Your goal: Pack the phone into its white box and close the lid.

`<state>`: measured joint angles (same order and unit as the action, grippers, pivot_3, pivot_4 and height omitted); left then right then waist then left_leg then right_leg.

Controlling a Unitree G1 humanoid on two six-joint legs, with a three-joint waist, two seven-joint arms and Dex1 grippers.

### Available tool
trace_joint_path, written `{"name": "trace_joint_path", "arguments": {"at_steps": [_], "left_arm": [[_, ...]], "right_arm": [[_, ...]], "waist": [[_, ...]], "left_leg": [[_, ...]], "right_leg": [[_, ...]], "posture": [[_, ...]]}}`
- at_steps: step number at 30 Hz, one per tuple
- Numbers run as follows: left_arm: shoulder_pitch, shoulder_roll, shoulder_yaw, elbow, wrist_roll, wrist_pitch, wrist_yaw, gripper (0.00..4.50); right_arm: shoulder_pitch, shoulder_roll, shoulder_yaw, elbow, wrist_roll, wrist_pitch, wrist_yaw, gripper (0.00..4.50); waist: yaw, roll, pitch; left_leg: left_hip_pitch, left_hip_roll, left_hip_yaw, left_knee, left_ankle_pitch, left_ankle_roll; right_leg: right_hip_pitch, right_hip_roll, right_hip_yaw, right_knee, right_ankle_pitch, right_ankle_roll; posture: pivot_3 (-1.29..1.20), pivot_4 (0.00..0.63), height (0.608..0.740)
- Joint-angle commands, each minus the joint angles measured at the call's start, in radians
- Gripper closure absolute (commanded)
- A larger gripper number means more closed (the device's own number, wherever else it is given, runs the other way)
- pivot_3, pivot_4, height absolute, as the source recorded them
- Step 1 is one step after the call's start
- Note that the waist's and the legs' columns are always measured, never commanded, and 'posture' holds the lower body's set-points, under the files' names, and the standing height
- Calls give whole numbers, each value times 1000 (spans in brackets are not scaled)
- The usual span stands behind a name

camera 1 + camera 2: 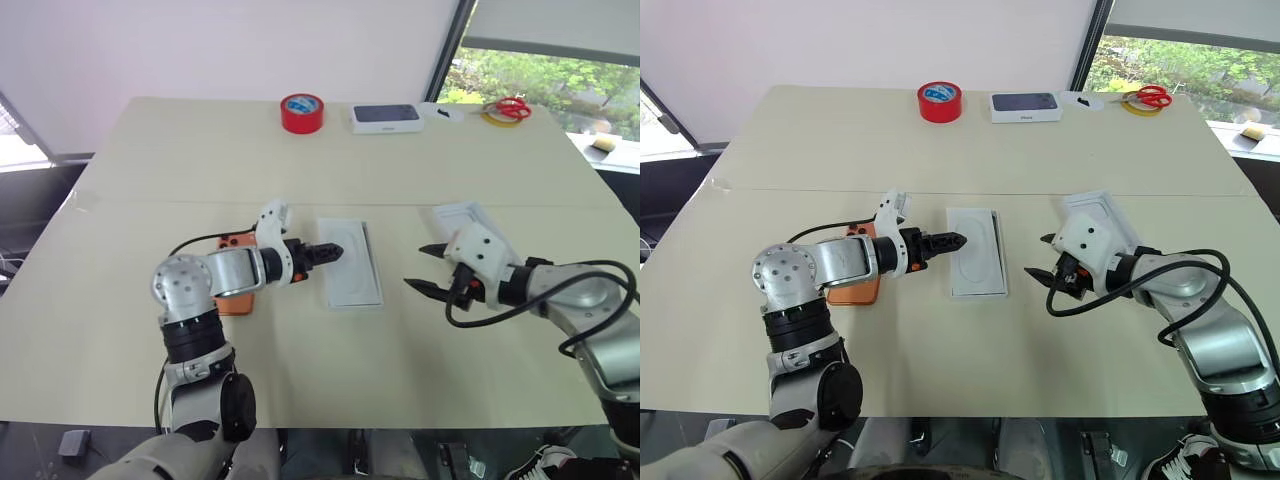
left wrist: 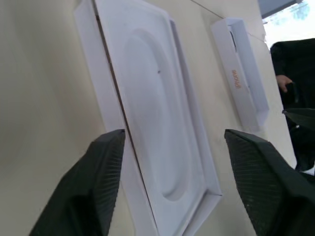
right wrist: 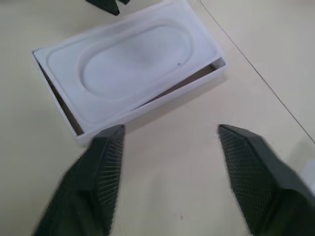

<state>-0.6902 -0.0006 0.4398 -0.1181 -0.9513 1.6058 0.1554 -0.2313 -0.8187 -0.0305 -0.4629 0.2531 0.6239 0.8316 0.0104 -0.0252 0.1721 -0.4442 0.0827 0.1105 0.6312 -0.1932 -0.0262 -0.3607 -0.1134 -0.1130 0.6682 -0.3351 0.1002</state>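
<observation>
The white box lies at mid-table with a thin white insert with an oval recess resting askew on top of it. My left gripper points at the box's left edge, open and empty. The copper-orange phone lies flat on the table under my left forearm, mostly hidden. To the right of the box, my right gripper hovers open with nothing between its fingers. The lid lies just behind my right hand.
Along the far edge stand a red tape roll, a thicker white box with a dark phone picture, and red scissors on a yellow tape ring. A seam crosses the table behind the box.
</observation>
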Motion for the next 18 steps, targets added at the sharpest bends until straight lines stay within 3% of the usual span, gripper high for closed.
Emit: {"name": "trace_joint_path", "arguments": {"at_steps": [1,3,5,8,13,18], "left_arm": [[-50,82,-26,-44,3,-13,-65,1355],[-39,190,-120,-76,53,-91,-146,1355],[19,353,-281,-124,168,-286,-303,1355],[110,535,-416,-120,308,-557,-523,1355],[217,669,-481,-102,435,-849,-755,1355],[319,729,-442,-115,436,-963,-899,1355]], "right_arm": [[-57,32,43,18,-36,1,-55,3344],[-97,59,87,39,-70,3,-90,4259],[-151,107,141,59,-105,18,-132,4391],[-255,210,223,115,-164,72,-216,4391],[-367,357,288,241,-222,115,-317,4391],[-422,442,362,398,-299,116,-374,4391]], "waist": [[1,0,0],[0,0,0],[-5,0,0],[-14,3,-1],[-8,4,-1],[-5,4,-1]], "left_leg": [[0,0,0,0,0,0],[0,0,0,0,1,-1],[0,0,1,-1,1,-2],[0,0,2,-3,2,-4],[-6,0,5,-2,2,-4],[-8,1,7,-2,2,-3]], "right_leg": [[0,0,0,0,0,0],[0,0,0,0,0,0],[-1,0,0,0,0,0],[-3,0,1,0,0,-1],[-11,0,1,0,1,-1],[-12,0,1,1,1,-2]], "posture": [[0,150,730],[0,150,730],[0,150,730],[0,150,730],[0,150,730],[0,150,730]]}}
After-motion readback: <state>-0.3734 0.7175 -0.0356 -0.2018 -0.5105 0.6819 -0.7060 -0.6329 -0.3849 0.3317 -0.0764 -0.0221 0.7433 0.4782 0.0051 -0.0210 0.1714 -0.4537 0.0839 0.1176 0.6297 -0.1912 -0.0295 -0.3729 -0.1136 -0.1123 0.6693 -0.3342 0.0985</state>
